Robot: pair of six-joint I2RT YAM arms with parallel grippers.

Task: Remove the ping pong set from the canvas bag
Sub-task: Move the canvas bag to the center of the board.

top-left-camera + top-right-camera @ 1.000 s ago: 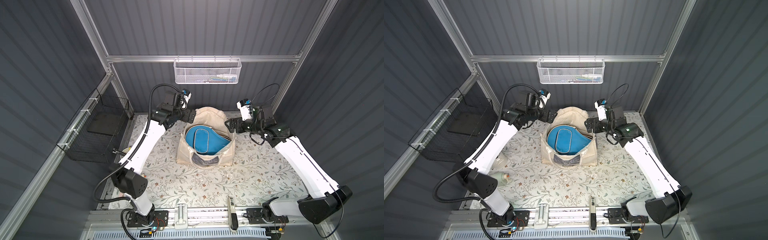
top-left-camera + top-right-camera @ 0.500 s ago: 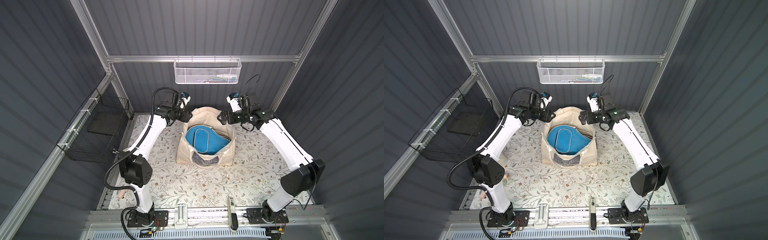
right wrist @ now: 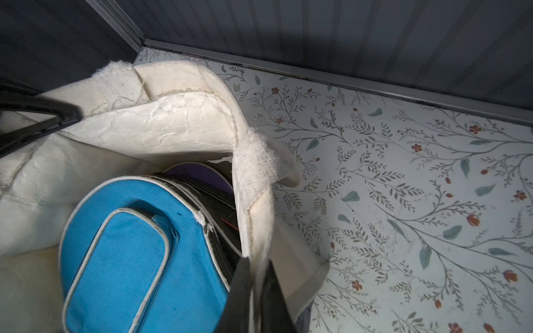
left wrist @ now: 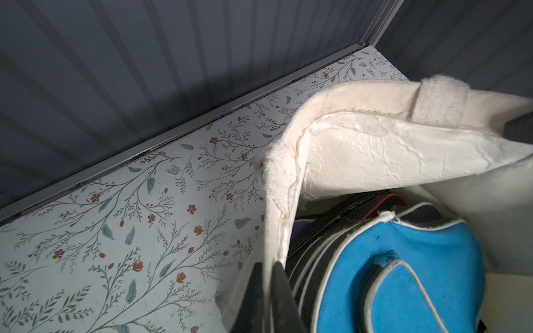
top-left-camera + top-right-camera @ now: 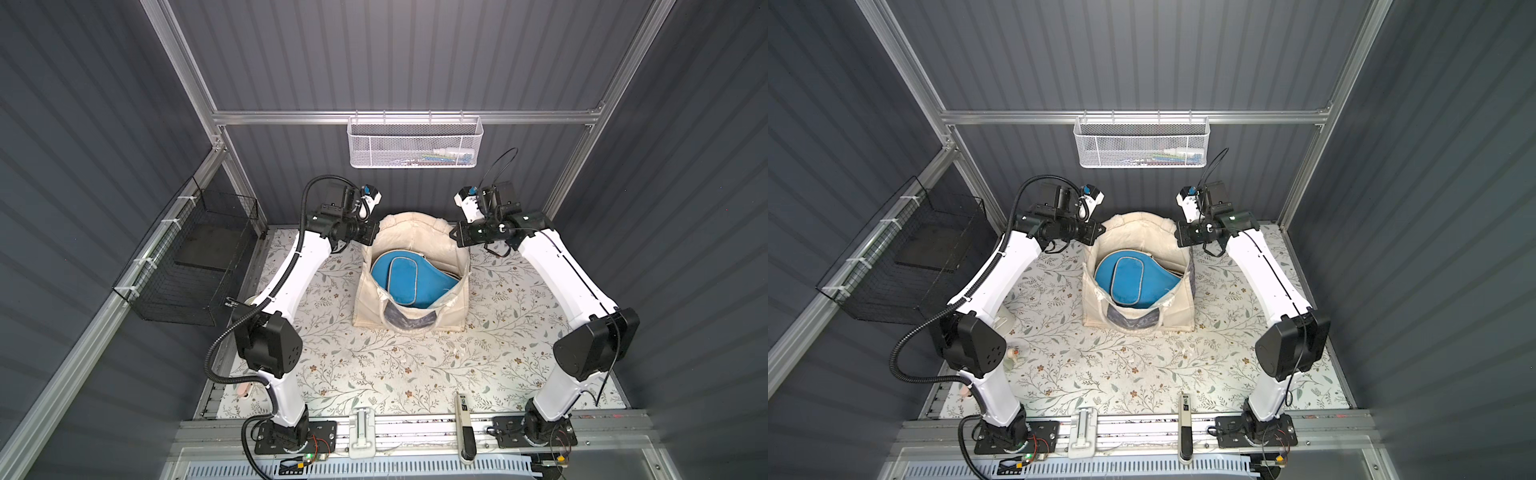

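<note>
Where the floral table (image 5: 376, 374) meets the far wall, the canvas bag (image 5: 409, 318) stands upright at the middle, its mouth open upward. Both arms reach in from the sides to the bag's far corners. In the left wrist view, the left jaws are pressed together on the cream rim of the bag's left wall, with the cloth pinched between them. In the right wrist view, the right jaws are likewise closed tight on the rim of the right wall. The ping pong set (image 5: 1133, 282) lies wholly inside the bag. A blue paddle cover (image 3: 138, 253) with pale piping is on top, its narrow end toward the right wall. Beneath it are black covers (image 4: 311, 259) edged in pale piping and a purple cover (image 3: 199, 171). A dark printed panel (image 5: 405, 323) shows on the bag's near wall.
</note>
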